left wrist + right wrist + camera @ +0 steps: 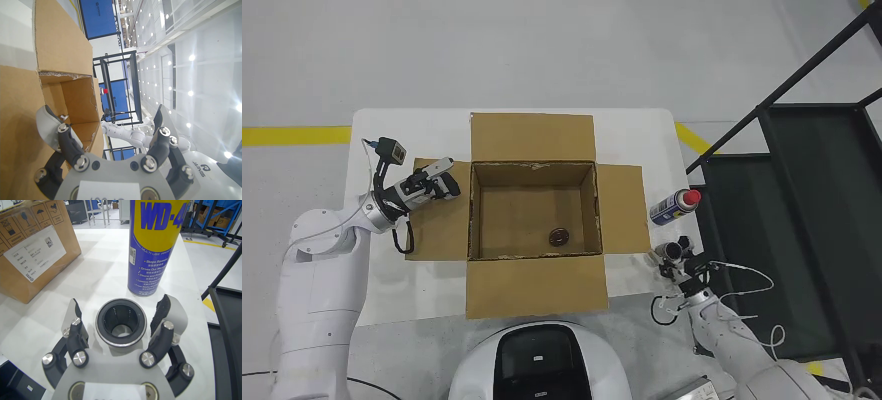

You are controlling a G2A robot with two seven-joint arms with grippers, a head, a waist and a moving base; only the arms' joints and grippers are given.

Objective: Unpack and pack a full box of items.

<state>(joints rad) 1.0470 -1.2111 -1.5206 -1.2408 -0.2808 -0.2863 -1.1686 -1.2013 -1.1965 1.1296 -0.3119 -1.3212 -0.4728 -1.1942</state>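
Open box (532, 137) mid-bench (392, 130); both claws spread.
The box has all four flaps folded out, and one small round part (559, 237) lies on its floor near the right wall. The left claw (103, 113) hangs over the left flap with its fingers wide apart and nothing between them. The right claw (121, 306), also spread, straddles an upright sleeve (121, 323) standing on the bench right of the box, with both pads clear of it. A can (151, 256) stands upright just beyond the sleeve, near the right flap.
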